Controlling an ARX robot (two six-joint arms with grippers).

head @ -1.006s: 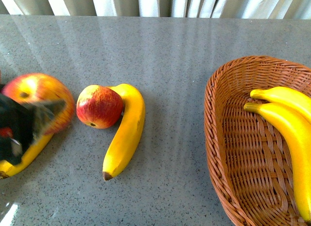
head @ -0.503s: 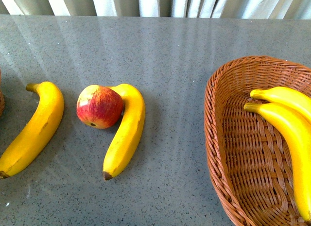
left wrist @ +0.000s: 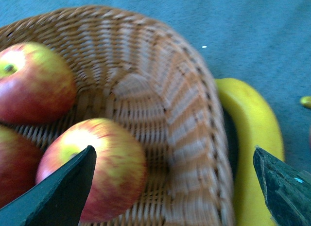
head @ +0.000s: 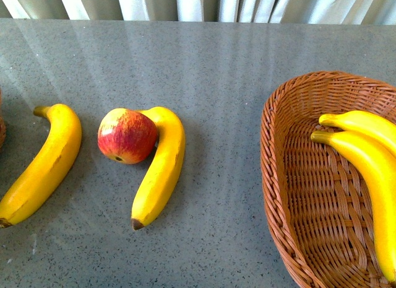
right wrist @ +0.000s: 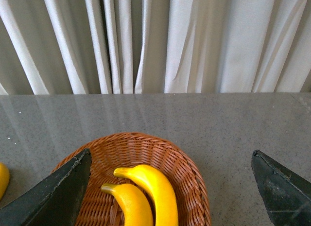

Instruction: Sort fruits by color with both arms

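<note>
Red-streaked apple (head: 126,136) against curved yellow banana (head: 159,170)

The left end effector (left wrist: 173,148) has its jaws parted wide; its two dark, wedge-shaped fingers (left wrist: 58,197) sit at opposite edges of the left wrist view, gripping nothing; that wrist is tipped steeply downward, and its picture is slightly blurred; the right end effector (right wrist: 171,151) is spread just as wide, its black fingers (right wrist: 282,192) well apart; its wrist is held near level, facing the far side.
</note>
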